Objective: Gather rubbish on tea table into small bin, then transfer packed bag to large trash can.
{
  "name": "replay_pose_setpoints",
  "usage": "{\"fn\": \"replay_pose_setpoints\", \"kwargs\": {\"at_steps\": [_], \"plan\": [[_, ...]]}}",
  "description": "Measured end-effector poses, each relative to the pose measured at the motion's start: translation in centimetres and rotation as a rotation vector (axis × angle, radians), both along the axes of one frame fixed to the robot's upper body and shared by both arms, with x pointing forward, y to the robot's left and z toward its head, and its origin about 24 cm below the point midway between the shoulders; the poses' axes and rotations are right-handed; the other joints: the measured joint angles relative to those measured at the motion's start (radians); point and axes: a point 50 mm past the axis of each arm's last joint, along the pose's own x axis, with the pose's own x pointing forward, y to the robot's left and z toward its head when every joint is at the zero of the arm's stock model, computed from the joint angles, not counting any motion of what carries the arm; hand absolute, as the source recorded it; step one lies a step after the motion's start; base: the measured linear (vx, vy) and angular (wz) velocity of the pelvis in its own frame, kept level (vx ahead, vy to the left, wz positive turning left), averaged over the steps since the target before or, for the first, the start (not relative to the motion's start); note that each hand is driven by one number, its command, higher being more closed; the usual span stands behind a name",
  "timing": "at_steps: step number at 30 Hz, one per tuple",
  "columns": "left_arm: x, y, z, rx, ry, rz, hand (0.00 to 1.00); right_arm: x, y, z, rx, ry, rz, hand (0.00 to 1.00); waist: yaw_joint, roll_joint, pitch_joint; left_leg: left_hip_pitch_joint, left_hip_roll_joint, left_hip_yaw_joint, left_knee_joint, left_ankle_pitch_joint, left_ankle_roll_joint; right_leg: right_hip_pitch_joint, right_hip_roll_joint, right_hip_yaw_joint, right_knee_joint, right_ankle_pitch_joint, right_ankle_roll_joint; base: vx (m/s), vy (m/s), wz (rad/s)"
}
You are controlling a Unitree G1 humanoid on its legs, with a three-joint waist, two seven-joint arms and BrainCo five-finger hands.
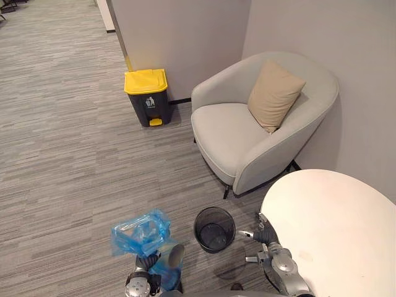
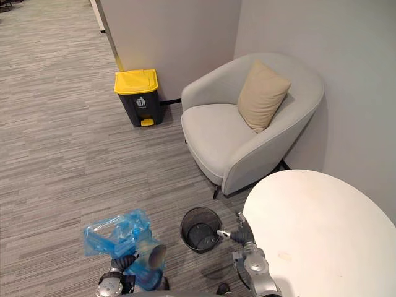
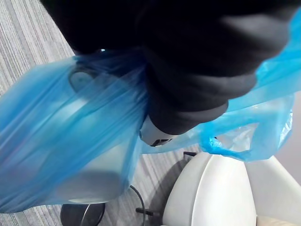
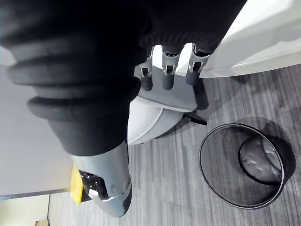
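a pale grey armchair [image 1: 238,142] with a rounded back is set on thin dark legs in the corner of the room, turned out toward the open floor. a tan cushion [image 1: 274,94] is leaned upright against the inside of its back, with its lower corner on the seat. the floor is covered by grey striped carpet [image 1: 62,142]. plain grey walls [image 1: 185,37] are joined behind the chair. a dark skirting [image 1: 180,100] is run along the base of the left one.

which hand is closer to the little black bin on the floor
Right. The right hand sits just beside the bin by the table edge; the left hand is farther off on the other side, at the blue bag.
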Motion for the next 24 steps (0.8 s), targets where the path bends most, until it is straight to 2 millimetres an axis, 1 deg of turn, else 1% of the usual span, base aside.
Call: {"fn": "replay_pose_setpoints", "kwargs": {"at_steps": [5, 7, 8, 9, 10, 11, 12, 13, 14, 15, 16, 17, 18, 19, 21, 22, 24], "plan": [[-0.2, -0.1, -0.1, -0.002, 0.006, -0.004, 1.00, 0.0, 0.1, 0.0, -0.010, 0.003, 0.011, 0.00, 0.001, 0.002, 0.003, -0.002, -0.001, 0.001, 0.000, 0.003, 0.006, -0.001, -0.002, 0.001, 0.006, 0.000, 0.003, 0.04, 0.005, 0.00], [-0.1, -0.1, -0.1, -0.003, 0.004, -0.007, 1.00, 0.3, 0.1, 0.1, -0.023, -0.006, 0.025, 0.00, 0.001, 0.006, 0.013, -0.002, -0.002, 0.003, 0.001, 0.003, 0.006, -0.017, -0.008, 0.004, 0.039, -0.010, -0.002, 0.02, 0.012, -0.06], [0.1, -0.2, 0.0, -0.003, -0.003, -0.009, 1.00, 1.1, 0.3, 0.5, -0.033, -0.027, 0.042, 0.00, 0.001, 0.009, 0.031, -0.003, -0.002, 0.012, 0.006, 0.003, 0.006, -0.054, -0.018, 0.016, 0.111, -0.039, -0.003, 0.01, 0.011, -0.15], [0.2, -0.2, 0.0, -0.003, -0.006, -0.009, 1.00, 1.4, 0.4, 0.7, -0.034, -0.036, 0.047, 0.00, 0.002, 0.008, 0.036, -0.005, -0.003, 0.016, 0.007, 0.004, 0.007, -0.072, -0.027, 0.020, 0.142, -0.052, -0.001, -0.03, 0.031, -0.15], [0.3, -0.2, 0.1, -0.007, -0.012, -0.007, 1.00, 2.0, 0.7, 1.1, -0.036, -0.053, 0.059, 0.00, -0.001, 0.005, 0.044, -0.014, -0.012, 0.018, 0.007, 0.004, 0.008, -0.114, -0.046, 0.025, 0.219, -0.086, 0.000, -0.04, 0.031, -0.03], [0.4, -0.2, 0.1, -0.008, -0.016, -0.008, 1.00, 2.3, 0.8, 1.2, -0.037, -0.058, 0.064, 0.00, -0.001, 0.002, 0.046, -0.020, -0.018, 0.015, 0.007, 0.007, 0.011, -0.135, -0.059, 0.026, 0.260, -0.105, 0.002, -0.04, 0.043, 0.14], [1.0, -0.1, 0.4, -0.010, -0.034, -0.007, 1.00, 2.8, 1.0, 1.5, -0.040, -0.067, 0.069, 0.00, 0.002, -0.008, 0.057, -0.023, -0.033, 0.006, 0.008, 0.013, 0.019, -0.167, -0.089, 0.029, 0.339, -0.140, 0.004, -0.04, 0.022, 0.32], [1.4, 0.0, 0.5, -0.012, -0.046, -0.003, 1.00, 3.0, 1.1, 1.6, -0.040, -0.072, 0.074, 0.00, 0.001, -0.012, 0.064, -0.034, -0.042, -0.008, 0.011, 0.014, 0.023, -0.183, -0.103, 0.051, 0.382, -0.152, 0.015, -0.04, 0.029, 0.44], [1.7, 0.1, 0.7, -0.010, -0.055, -0.004, 1.00, 3.1, 1.2, 1.7, -0.038, -0.075, 0.077, 0.00, -0.001, -0.017, 0.066, -0.049, -0.047, -0.015, 0.029, 0.011, 0.027, -0.182, -0.107, 0.067, 0.384, -0.159, 0.025, -0.05, 0.000, 0.51], [2.3, 0.1, 1.0, -0.010, -0.082, 0.000, 1.00, 3.4, 1.5, 1.9, -0.040, -0.087, 0.094, 0.00, 0.007, -0.015, 0.077, -0.079, -0.036, -0.037, 0.066, -0.008, 0.046, -0.186, -0.108, 0.085, 0.413, -0.187, 0.042, -0.04, -0.029, 0.75], [2.5, 0.4, 1.3, -0.004, -0.097, 0.001, 1.00, 3.5, 2.0, 2.0, -0.038, -0.094, 0.109, 0.00, -0.002, -0.024, 0.084, -0.103, -0.050, -0.056, 0.096, -0.007, 0.046, -0.217, -0.119, 0.147, 0.566, -0.255, 0.063, -0.02, -0.063, 0.87], [2.6, 0.5, 1.4, -0.003, -0.104, 0.002, 1.00, 3.5, 2.2, 2.0, -0.037, -0.092, 0.116, 0.00, 0.001, -0.041, 0.083, -0.110, -0.066, -0.079, 0.118, -0.005, 0.042, -0.213, -0.123, 0.178, 0.604, -0.284, 0.069, 0.01, -0.106, 0.94], [2.8, 0.7, 1.7, 0.004, -0.119, 0.003, 1.00, 3.7, 2.4, 2.1, -0.040, -0.101, 0.128, 0.00, 0.008, -0.062, 0.089, -0.128, -0.081, -0.096, 0.148, -0.007, 0.040, -0.195, -0.126, 0.210, 0.573, -0.313, 0.062, -0.02, -0.129, 0.56], [2.8, 0.3, 1.7, -0.007, -0.124, 0.005, 1.00, 4.4, 2.4, 2.6, -0.048, -0.123, 0.131, 0.00, 0.040, -0.040, 0.095, -0.152, -0.074, -0.100, 0.160, -0.003, 0.034, -0.179, -0.104, 0.215, 0.512, -0.316, 0.033, -0.08, -0.124, 0.26], [2.5, -0.4, 1.5, -0.037, -0.120, 0.020, 1.00, 5.2, 2.0, 3.3, -0.066, -0.151, 0.132, 0.00, 0.061, 0.010, 0.104, -0.188, -0.035, -0.115, 0.164, 0.015, 0.020, -0.174, -0.054, 0.201, 0.441, -0.268, 0.012, -0.17, -0.066, 0.07], [2.4, -0.7, 1.5, -0.046, -0.120, 0.022, 1.00, 5.5, 2.0, 3.5, -0.067, -0.161, 0.126, 0.00, 0.058, 0.033, 0.114, -0.206, -0.020, -0.138, 0.157, 0.032, 0.013, -0.170, -0.036, 0.176, 0.409, -0.247, 0.004, -0.16, -0.047, 0.24], [2.4, -1.0, 1.5, -0.056, -0.121, 0.019, 1.00, 5.6, 1.8, 3.5, -0.074, -0.165, 0.113, 0.00, 0.055, 0.058, 0.131, -0.220, -0.007, -0.158, 0.137, 0.060, -0.006, -0.166, -0.017, 0.151, 0.384, -0.227, -0.006, -0.15, -0.066, 0.43]]}}
